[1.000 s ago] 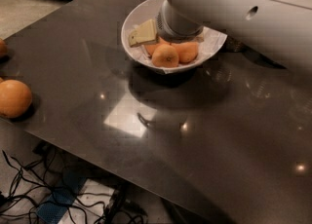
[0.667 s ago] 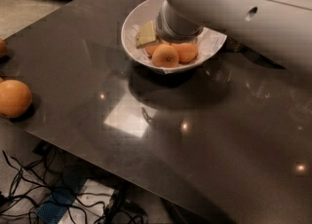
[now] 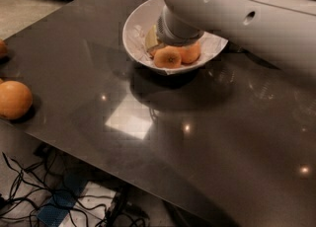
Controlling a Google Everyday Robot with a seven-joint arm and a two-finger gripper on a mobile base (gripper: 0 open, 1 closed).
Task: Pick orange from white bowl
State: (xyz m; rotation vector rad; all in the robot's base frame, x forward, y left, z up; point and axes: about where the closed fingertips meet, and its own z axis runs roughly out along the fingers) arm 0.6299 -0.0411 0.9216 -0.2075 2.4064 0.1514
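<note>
Oranges lie loose at the far left of the dark desk (image 3: 148, 137): one whole orange (image 3: 15, 99) near the edge and a second orange (image 3: 2, 48) half out of sight behind it. Further right stands the white bowl (image 3: 132, 33), paper-lined, with two bowl oranges (image 3: 168, 56) touching at its near side. The end effector (image 3: 165, 39) reaches down into the bowl just behind them, under the thick white arm (image 3: 247, 18). Its grip is hidden, so I cannot tell whether it holds anything.

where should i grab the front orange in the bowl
Probably across its round middle, coming from above: the front orange lies low in the white bowl, against a second orange beside it, so the sides are crowded. The gripper is in the bowl behind it.
</note>
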